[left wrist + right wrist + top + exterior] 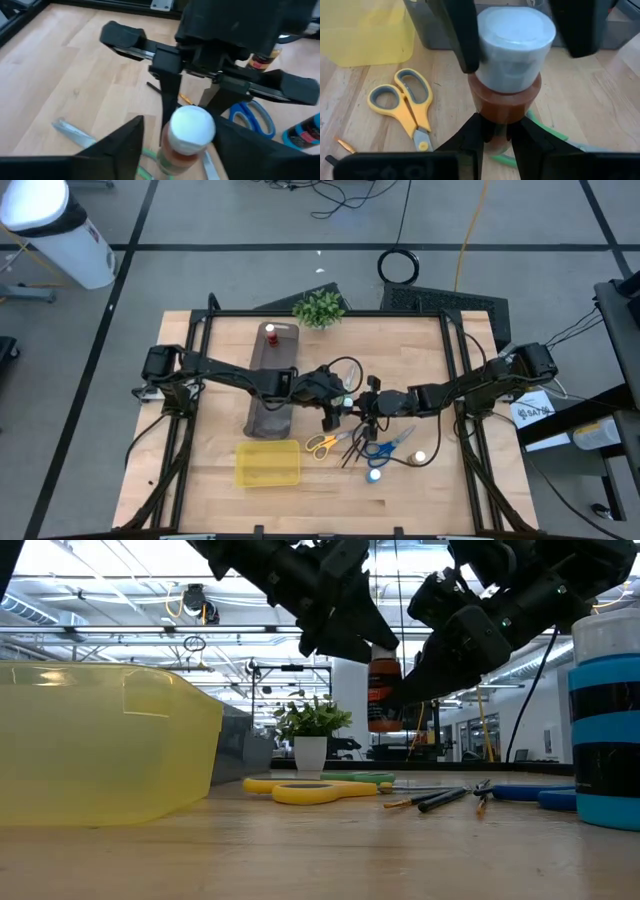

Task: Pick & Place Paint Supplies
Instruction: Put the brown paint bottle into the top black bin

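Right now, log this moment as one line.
stage: handover in air | right gripper: holds white-capped paint bottle | left gripper: fingers either side of cap | scissors: on table

One camera looks straight down on the whole counter point(200, 430); another sits at counter height, facing the room. Both wrist cameras closely frame the white-capped bottle point(187, 132) from opposite sides.

Setting: robotics lab in a large industrial hall. Evidence: wooden table point(220, 490) in a black metal frame point(330, 313) on a grey floor with dark lines, loose cables point(345, 200), exposed ceiling beams and pipes point(120, 615), potted plant point(310, 730) at the table's far edge.
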`<state>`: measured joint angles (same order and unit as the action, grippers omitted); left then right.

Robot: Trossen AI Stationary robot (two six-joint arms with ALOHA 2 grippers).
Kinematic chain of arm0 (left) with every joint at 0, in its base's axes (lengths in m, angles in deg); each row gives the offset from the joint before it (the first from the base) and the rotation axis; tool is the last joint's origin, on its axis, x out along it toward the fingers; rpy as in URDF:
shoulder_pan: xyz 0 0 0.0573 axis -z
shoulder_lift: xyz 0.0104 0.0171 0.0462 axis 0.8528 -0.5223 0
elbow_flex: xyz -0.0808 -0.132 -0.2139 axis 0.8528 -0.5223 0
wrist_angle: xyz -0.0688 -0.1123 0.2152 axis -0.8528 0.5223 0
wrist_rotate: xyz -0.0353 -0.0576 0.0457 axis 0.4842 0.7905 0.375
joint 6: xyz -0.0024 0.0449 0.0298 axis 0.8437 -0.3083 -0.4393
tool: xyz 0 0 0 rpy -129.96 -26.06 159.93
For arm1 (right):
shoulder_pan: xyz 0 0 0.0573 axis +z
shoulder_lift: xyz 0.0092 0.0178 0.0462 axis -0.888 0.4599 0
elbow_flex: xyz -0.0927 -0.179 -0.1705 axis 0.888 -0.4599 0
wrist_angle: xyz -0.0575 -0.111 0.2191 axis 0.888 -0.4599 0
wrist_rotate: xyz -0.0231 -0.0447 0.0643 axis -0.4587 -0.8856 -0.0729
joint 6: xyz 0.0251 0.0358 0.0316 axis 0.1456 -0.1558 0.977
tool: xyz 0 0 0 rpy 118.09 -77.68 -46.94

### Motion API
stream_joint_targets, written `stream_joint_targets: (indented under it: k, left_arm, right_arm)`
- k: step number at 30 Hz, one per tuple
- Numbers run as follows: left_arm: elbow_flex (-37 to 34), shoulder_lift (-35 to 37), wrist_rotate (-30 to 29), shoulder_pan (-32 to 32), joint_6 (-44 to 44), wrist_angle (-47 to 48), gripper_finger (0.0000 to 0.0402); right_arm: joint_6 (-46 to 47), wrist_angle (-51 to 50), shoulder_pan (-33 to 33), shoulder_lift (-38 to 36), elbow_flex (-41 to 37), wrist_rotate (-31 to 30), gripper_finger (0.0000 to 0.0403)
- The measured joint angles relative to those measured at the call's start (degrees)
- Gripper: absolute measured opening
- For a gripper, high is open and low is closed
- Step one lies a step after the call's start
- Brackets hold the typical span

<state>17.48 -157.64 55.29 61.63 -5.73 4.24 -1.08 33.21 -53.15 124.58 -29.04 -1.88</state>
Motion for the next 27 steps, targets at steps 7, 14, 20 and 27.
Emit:
stream_joint_targets:
  k: [7,14,20,27]
  left_arm:
    - [0.00,0.00,2.35,0.00,-0.85,-0.01,0.0142]
    - [-0.01,0.32,2.09,-0.01,-2.80,-0.06,0.0122]
    - [-0.13,6.34,-1.19,-0.02,-4.40,5.33,0.0122]
    - [-4.96,17.56,-7.20,0.39,-6.10,7.90,0.0122]
  right_arm:
    - [0.02,0.10,0.00,0.00,0.00,0.06,0.0067]
    - [-0.19,0.48,0.00,0.00,0.00,0.03,0.0102]
    - [-0.29,-0.57,0.02,-0.63,0.00,0.13,0.0130]
    - [1.20,-5.39,0.02,-3.20,-0.07,0.21,0.0133]
